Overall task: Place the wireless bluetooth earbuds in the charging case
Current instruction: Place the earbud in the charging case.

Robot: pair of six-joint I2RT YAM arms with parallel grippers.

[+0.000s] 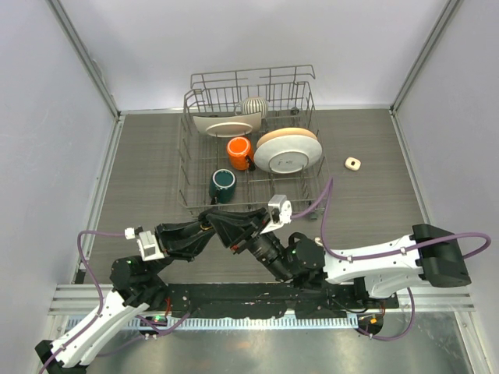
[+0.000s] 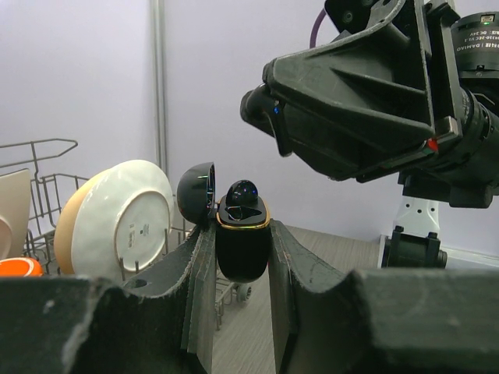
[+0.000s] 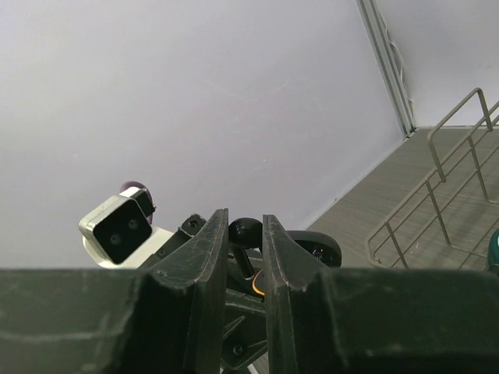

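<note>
Where pale walls (image 1: 234,47) bound grey table (image 1: 374,202), left pincer (image 2: 242,235) clenches case (image 2: 242,253), right pincer (image 3: 244,224) earbud (image 3: 246,231).

Lighting bright, diffuse and even in all views; its source cannot be told. Top view sharp; faint soft shadows under the dish rack (image 1: 185,156) on the counter (image 1: 148,171); glare along the metal rail (image 1: 257,321) at the near edge. Wrist views: left pincer (image 2: 242,234) and right pincer (image 3: 243,222) dark, near parts soft. Small highlights on the glossy charging case (image 2: 242,249); black earbud (image 3: 245,231) shows little detail.
</note>
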